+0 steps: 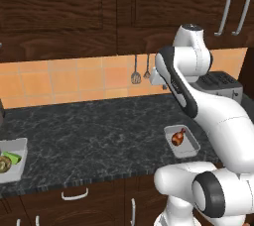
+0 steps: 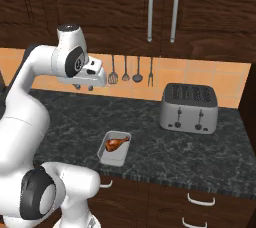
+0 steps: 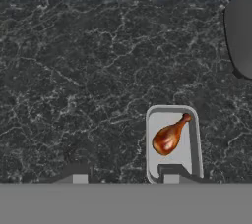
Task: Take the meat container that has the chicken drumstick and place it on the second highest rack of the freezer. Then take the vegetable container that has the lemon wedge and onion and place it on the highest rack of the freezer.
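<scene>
The meat container (image 3: 149,139) is a small grey tray near the counter's front edge, also seen at meat container (image 1: 191,146) and meat container (image 2: 114,155). In it lies the chicken drumstick (image 3: 169,136), glossy orange-brown. My gripper (image 3: 124,176) hangs open well above the counter, with nothing between its fingertips (image 3: 78,175); the tray lies below its right tip. From the right base, the gripper (image 2: 83,87) is high over the counter, behind the tray. At the counter's far left sits the vegetable container (image 1: 19,146) with the onion (image 1: 5,164) and green lemon pieces (image 1: 15,158). The freezer and its racks are out of view.
A grey toaster (image 2: 189,107) stands on the dark marble counter (image 2: 165,147) to the right of the tray. Utensils (image 2: 131,74) hang on the orange tiled wall. Dark wood cupboards (image 2: 162,7) with bar handles are above, drawers below.
</scene>
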